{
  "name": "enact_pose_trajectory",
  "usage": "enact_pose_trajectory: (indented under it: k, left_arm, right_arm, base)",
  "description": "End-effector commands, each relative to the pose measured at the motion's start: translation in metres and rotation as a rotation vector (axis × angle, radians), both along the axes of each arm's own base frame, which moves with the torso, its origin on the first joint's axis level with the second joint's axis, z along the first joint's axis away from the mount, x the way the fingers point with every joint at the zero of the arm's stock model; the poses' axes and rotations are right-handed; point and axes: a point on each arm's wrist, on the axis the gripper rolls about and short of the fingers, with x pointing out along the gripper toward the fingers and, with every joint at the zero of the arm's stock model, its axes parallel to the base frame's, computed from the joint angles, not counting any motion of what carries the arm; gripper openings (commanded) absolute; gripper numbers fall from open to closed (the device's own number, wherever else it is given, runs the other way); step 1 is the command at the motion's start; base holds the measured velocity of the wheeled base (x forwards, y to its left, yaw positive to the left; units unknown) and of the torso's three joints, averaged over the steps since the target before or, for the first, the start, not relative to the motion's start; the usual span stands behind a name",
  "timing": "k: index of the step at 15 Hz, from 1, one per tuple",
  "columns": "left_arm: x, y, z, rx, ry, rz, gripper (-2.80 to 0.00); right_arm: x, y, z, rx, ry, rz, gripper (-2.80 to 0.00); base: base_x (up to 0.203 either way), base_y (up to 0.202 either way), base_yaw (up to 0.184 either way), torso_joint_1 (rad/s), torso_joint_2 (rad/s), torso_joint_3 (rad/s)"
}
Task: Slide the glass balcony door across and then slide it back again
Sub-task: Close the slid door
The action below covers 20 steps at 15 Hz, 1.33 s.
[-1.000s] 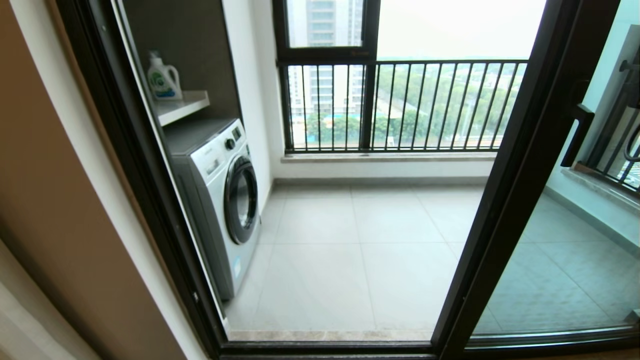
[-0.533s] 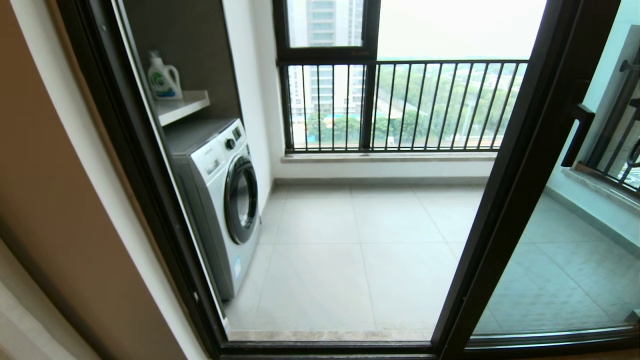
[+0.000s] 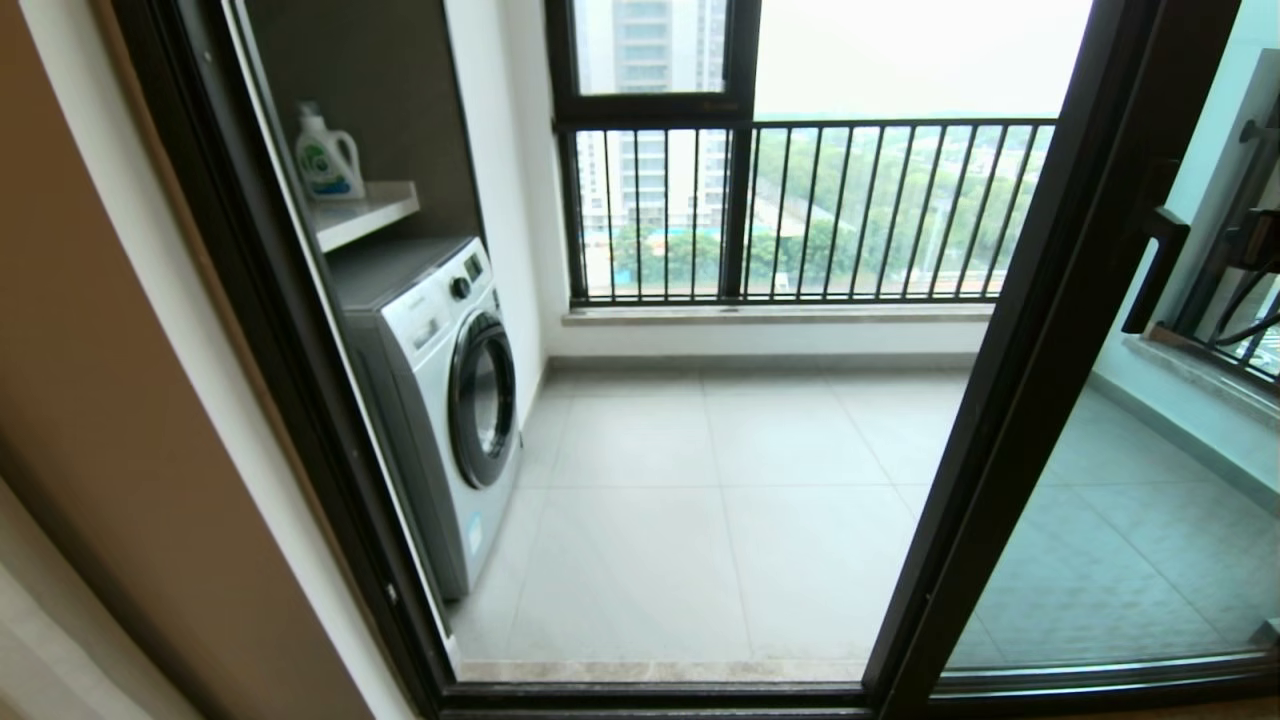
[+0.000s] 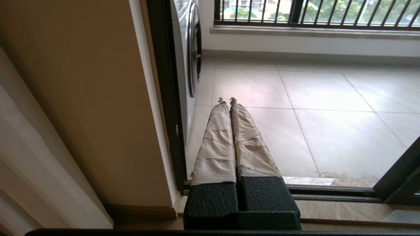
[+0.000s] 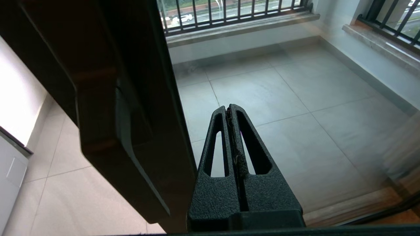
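Note:
The glass balcony door [image 3: 1040,380] stands slid over to the right, and the doorway to its left is open onto the tiled balcony. Its dark stile carries a narrow vertical handle [image 3: 1155,270]. In the right wrist view the stile [image 5: 144,82] and handle [image 5: 98,105] loom close. My right gripper [image 5: 229,106] is shut and empty just beside them, on the glass side, pointing at the pane. Part of my right arm [image 3: 1258,240] shows at the head view's right edge. My left gripper [image 4: 226,99], its fingers wrapped in beige tape, is shut low by the left door jamb [image 4: 164,98].
A white washing machine [image 3: 450,400] stands just inside the balcony on the left, under a shelf with a detergent bottle [image 3: 325,155]. A black-barred railing window [image 3: 800,210] closes the far side. The floor track [image 3: 650,695] runs along the threshold. A beige wall [image 3: 120,400] lies left.
The dark part of my right arm at the head view's right edge has shifted a little. The door and its handle stay where they were.

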Motion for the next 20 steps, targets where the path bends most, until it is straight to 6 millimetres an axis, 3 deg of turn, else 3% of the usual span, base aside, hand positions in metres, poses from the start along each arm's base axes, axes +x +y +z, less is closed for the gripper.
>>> enact_pose_trajectory:
  k: [1, 11, 20]
  left_arm:
    - [0.000, 0.000, 0.000, -0.001, 0.002, 0.001, -2.80]
    - [0.000, 0.000, 0.000, -0.001, 0.002, 0.001, -2.80]
    - [0.000, 0.000, 0.000, -0.001, 0.002, 0.001, -2.80]
  right_arm:
    - [0.012, 0.001, -0.011, 0.004, 0.007, 0.018, -2.80]
    - [0.030, 0.049, -0.006, -0.006, -0.010, 0.136, -2.80]
    - [0.035, 0.074, -0.002, -0.012, -0.016, 0.166, -2.80]
  base:
    - [0.000, 0.000, 0.000, 0.000, 0.00, 0.000]
    - [0.000, 0.000, 0.000, 0.000, 0.00, 0.000]
    - [0.000, 0.000, 0.000, 0.000, 0.00, 0.000]
